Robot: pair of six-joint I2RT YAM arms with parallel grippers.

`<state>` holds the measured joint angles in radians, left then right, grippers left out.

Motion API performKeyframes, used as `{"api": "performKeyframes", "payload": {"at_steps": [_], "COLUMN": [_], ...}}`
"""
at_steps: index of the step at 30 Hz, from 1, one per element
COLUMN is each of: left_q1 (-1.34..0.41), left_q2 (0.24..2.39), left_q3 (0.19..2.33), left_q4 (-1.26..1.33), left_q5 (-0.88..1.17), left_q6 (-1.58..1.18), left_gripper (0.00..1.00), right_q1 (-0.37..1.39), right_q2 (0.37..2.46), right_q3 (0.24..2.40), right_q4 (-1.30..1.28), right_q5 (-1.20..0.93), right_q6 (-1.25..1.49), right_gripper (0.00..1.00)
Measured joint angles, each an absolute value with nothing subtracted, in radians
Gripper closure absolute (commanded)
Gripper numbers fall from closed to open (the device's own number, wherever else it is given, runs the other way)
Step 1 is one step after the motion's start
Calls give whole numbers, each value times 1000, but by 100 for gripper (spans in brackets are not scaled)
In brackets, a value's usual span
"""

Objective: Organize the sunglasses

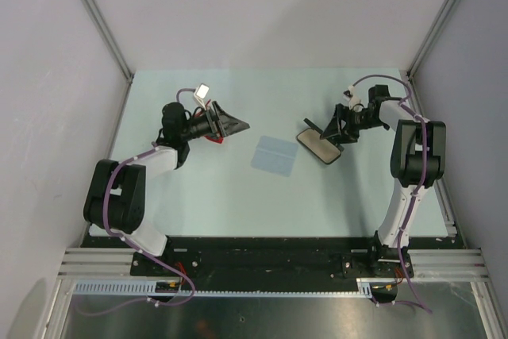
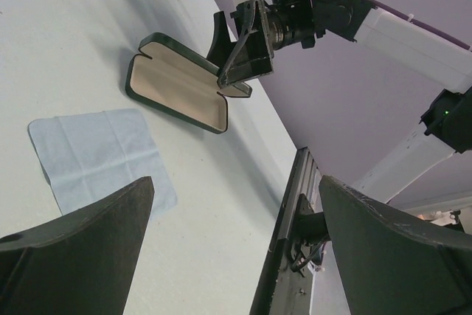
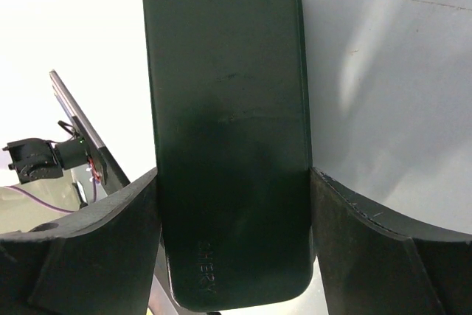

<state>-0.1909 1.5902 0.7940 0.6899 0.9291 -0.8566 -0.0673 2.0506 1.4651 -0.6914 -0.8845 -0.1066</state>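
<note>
Well left of the open black case (image 1: 320, 148), beyond the blue cloth (image 1: 275, 155), the sunglasses (image 1: 213, 139) lie just beside your left gripper (image 1: 236, 125), its fingers spread and empty. Your right gripper (image 1: 325, 131) clamps the case's raised lid. Nothing is packed yet.

Worktop (image 1: 238, 204) holdings: cloth (image 1: 275, 155) at centre. Case (image 1: 320, 149) just right of the cloth and apart from it, its lid raised between the fingers of the right gripper (image 1: 327, 129). Sunglasses (image 1: 213, 139) well left of the cloth, partly under the left gripper (image 1: 238, 125).
</note>
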Motion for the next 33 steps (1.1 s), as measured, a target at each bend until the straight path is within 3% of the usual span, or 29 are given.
{"api": "performKeyframes", "payload": {"at_steps": [6, 9, 15, 33], "left_q1": [-205, -220, -260, -523], "left_q2": [1591, 1590, 1598, 2019], "left_q3": [794, 794, 797, 1128], "left_q4": [690, 690, 691, 693], "left_q5": [931, 931, 923, 791], "left_q6": [-856, -855, -852, -821], "left_gripper": [0, 0, 0, 0], "right_q1": [-78, -91, -109, -91], "right_q2": [2051, 2051, 2053, 2079], "right_q3": [1465, 1465, 1465, 1423], "right_q4": [-702, -702, -702, -577], "right_q5": [-903, -917, -957, -1019], "right_q6": [-110, -109, -105, -2], "right_gripper": [28, 36, 38, 12]}}
